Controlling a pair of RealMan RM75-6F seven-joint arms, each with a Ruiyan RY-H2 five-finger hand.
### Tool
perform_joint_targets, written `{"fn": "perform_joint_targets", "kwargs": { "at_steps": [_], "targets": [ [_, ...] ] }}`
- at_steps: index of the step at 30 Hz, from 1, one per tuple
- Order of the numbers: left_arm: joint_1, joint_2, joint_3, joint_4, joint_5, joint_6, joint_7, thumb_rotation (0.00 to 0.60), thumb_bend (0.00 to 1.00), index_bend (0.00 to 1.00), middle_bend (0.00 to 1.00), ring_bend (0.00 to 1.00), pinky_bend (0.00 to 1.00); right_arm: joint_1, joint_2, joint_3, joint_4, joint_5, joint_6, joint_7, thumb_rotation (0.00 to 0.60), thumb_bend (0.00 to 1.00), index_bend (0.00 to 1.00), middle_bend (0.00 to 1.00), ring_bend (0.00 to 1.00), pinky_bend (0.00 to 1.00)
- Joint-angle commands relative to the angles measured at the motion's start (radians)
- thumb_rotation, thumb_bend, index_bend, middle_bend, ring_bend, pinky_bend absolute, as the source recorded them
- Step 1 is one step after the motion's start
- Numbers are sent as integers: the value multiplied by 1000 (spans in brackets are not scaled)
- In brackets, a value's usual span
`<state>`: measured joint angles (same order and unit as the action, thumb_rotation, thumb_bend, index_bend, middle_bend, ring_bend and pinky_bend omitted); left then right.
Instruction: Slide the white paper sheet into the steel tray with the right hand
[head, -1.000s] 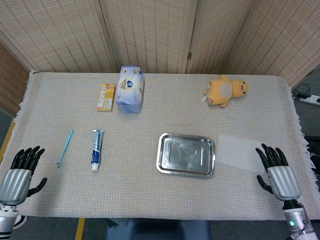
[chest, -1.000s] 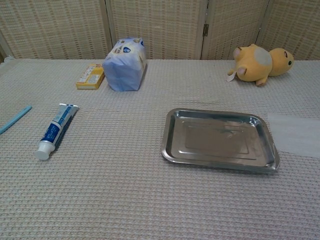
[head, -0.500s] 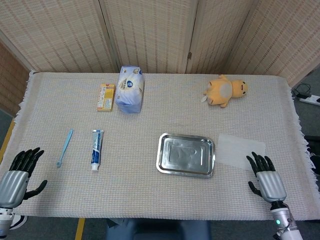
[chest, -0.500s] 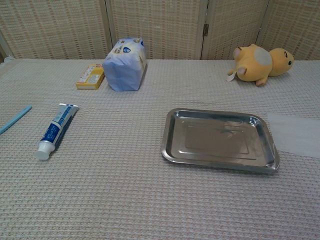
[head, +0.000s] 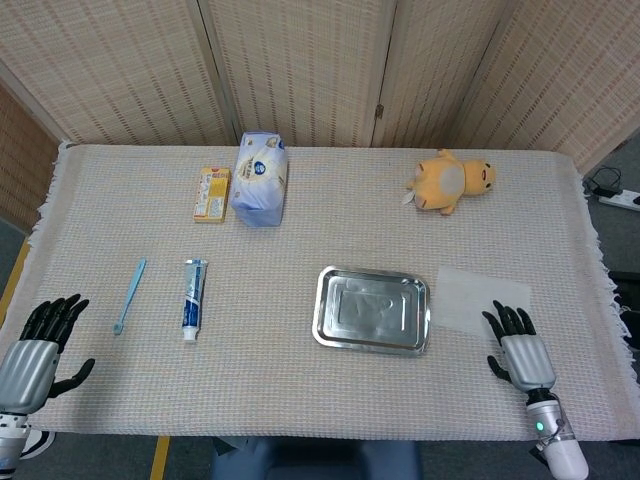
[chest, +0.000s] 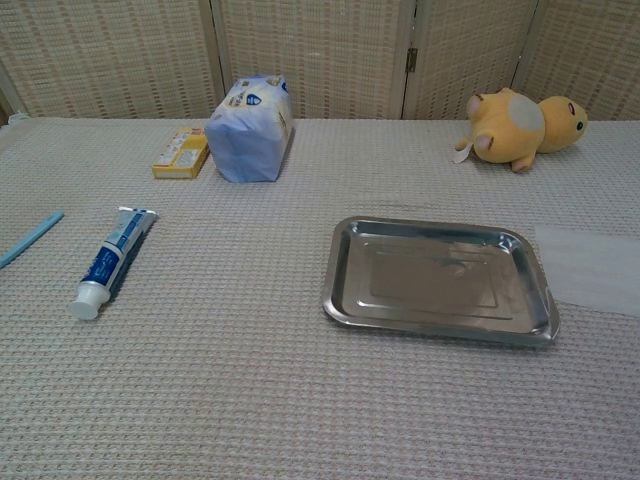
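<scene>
left hand: showing only in the head view; its arm is running off the bottom-left corner.
right hand: showing only in the head view; its forearm is running off the bottom edge.
paper sheet: its right part is running past the chest view's right edge.
toothbrush: its near end is running off the chest view's left edge.
yellow box: its print is reading too small to make out.
</scene>
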<state>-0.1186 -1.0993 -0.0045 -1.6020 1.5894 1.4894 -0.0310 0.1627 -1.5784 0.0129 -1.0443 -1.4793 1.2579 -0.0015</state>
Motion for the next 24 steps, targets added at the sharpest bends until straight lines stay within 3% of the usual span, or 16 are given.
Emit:
{"fn": "perform_joint_targets", "kwargs": {
  "at_steps": [1, 13, 17, 24],
  "targets": [
    [0, 0, 0, 0, 2, 1, 1, 600, 443, 0, 76, 0, 81, 8, -5, 6, 8, 5, -11, 7, 600, 409, 172, 0, 0, 0],
    [-1, -5, 0, 5, 4, 3, 3, 600, 452, 0, 76, 0, 81, 36, -17, 18, 51, 27, -57, 18, 600, 410, 179, 0, 0, 0],
    [0, -5, 1, 2, 7, 5, 9, 600, 571, 0, 76, 0, 75, 43, -24, 27, 62, 38, -66, 22, 600, 410, 180, 0, 0, 0],
    [0, -6, 0, 3, 8, 8, 8, 600, 577, 0, 76, 0, 75, 57, -37, 39, 88, 51, -76, 6, 600, 410, 179, 0, 0, 0]
  ]
}}
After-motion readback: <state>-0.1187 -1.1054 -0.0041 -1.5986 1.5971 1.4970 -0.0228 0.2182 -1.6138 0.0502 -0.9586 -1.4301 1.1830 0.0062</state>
